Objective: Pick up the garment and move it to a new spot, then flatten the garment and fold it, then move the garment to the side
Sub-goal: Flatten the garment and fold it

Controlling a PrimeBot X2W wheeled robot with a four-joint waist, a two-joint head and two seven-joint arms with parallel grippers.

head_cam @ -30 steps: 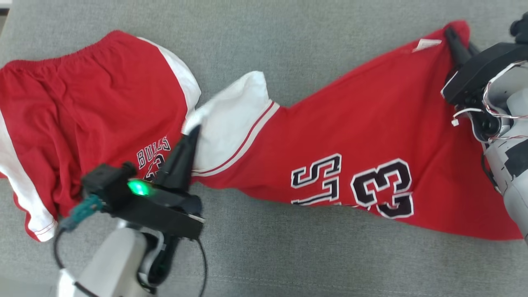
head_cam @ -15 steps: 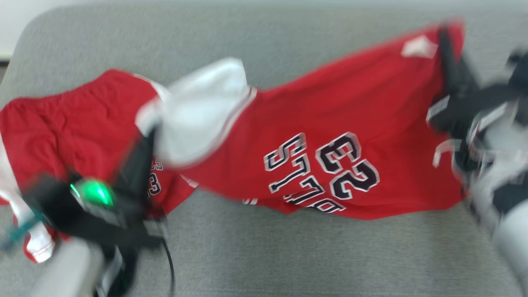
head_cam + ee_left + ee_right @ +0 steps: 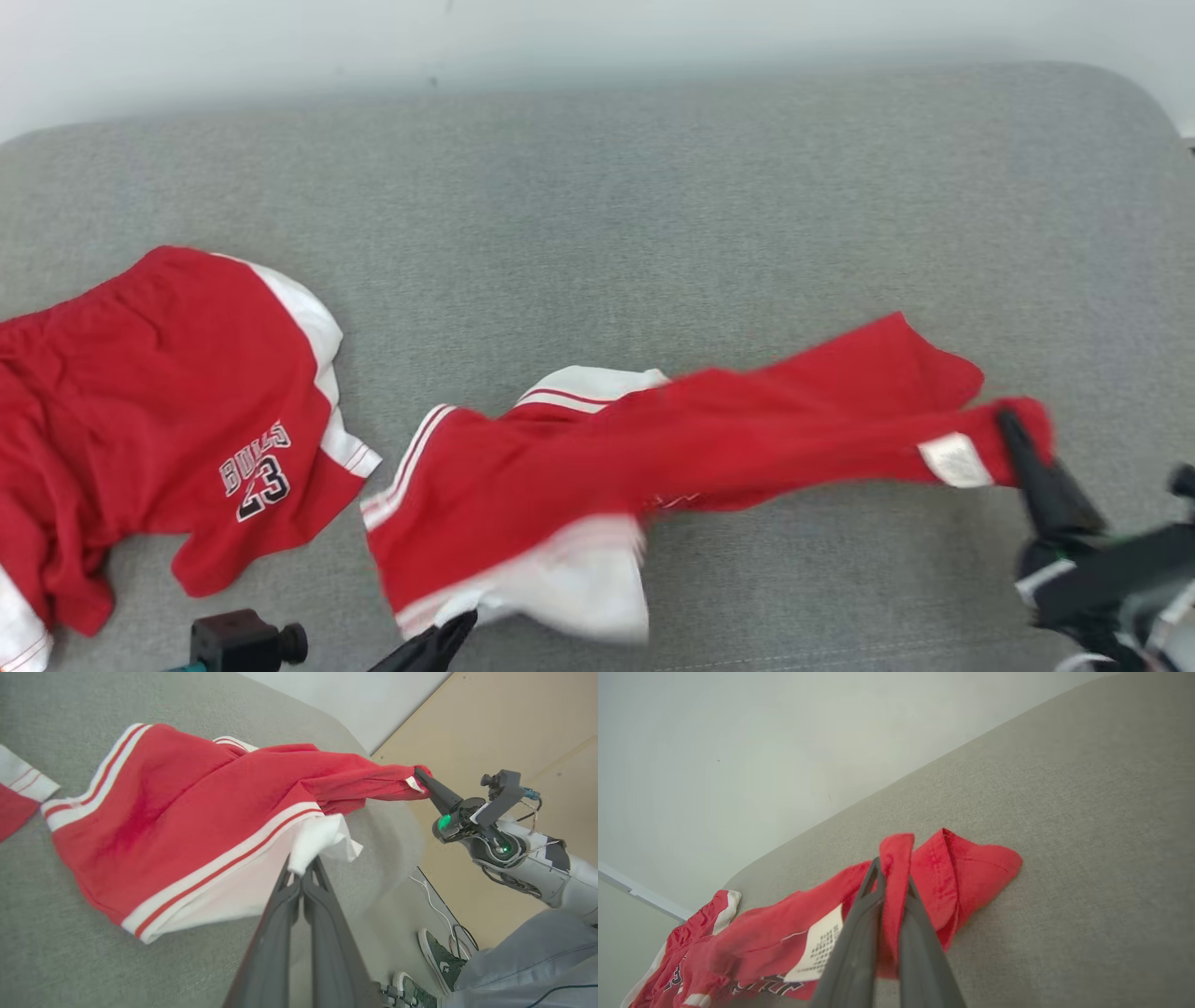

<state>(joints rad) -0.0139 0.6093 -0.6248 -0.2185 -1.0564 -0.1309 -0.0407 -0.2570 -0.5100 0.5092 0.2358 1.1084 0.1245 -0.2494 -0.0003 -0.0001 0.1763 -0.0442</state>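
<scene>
We are pinching the white sleeve (image 3: 322,837) of the jersey (image 3: 653,448) with our left gripper (image 3: 302,870), its 2 fingers (image 3: 275,942) pressed together on the cloth with hardly a gap showing. In the head view that gripper is poking up from the bottom edge, its tip touching the blurred white sleeve. We are clamping our right gripper (image 3: 892,872) on a red fold of the same jersey, a strip of cloth running down between the 2 fingers, and a white label (image 3: 817,949) is hanging just beside them. In the head view this gripper is sitting at the lower right, holding the jersey's far end. The jersey is stretching between our 2 grippers across the near half of the grey cushion (image 3: 653,215), bunched into a long red band with white-striped trim showing at its left end. Its lettering is mostly hidden in the folds. We cannot tell whether its middle is touching the cushion. Red shorts (image 3: 159,392) printed BULLS 23 are lying on the cushion's left side, near the jersey but apart from it, with a strip of grey between them. A pale wall (image 3: 738,742) is rising behind the cushion. In the left wrist view, 2 green sneakers (image 3: 441,961) and a jeans leg (image 3: 528,956) of a person are showing beyond the cushion's edge.
</scene>
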